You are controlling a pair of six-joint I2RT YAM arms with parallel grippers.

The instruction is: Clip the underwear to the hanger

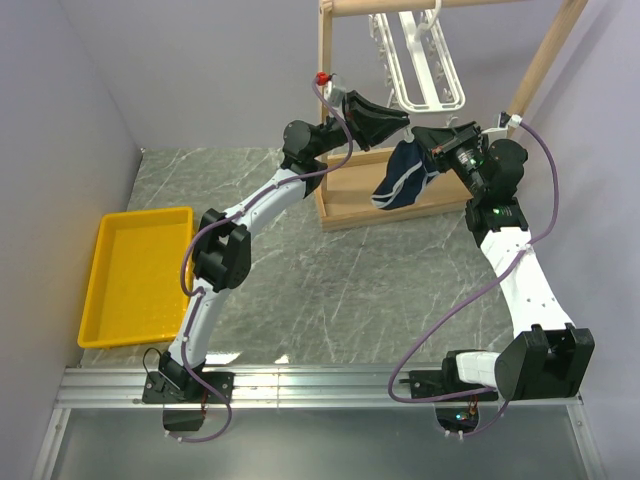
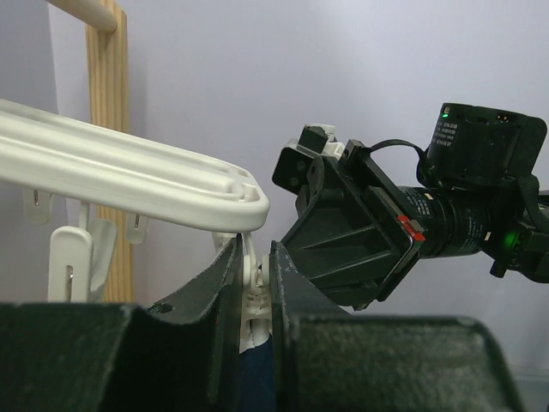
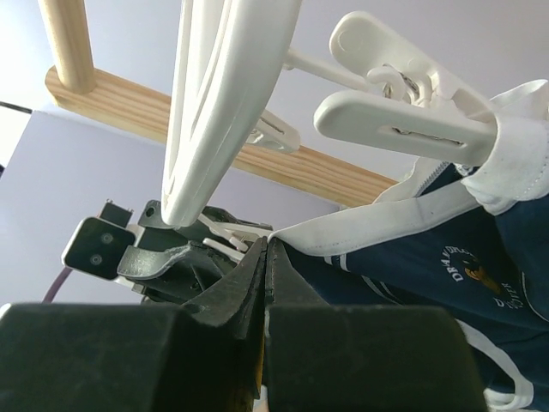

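A yellow tray (image 1: pixel 135 275) sits on the table (image 1: pixel 300 290) at far left. The left hand (image 2: pixel 253 257) is clenched on a white clip (image 2: pixel 250 296) dangling under the corner of the hanger (image 2: pixel 129 172). The underwear (image 1: pixel 405 175) hangs between the two hands, below the hanger, one trim edge pinched in a second clip (image 3: pixel 412 124). The right hand (image 3: pixel 264 249) grips its white waistband, fingers closed.
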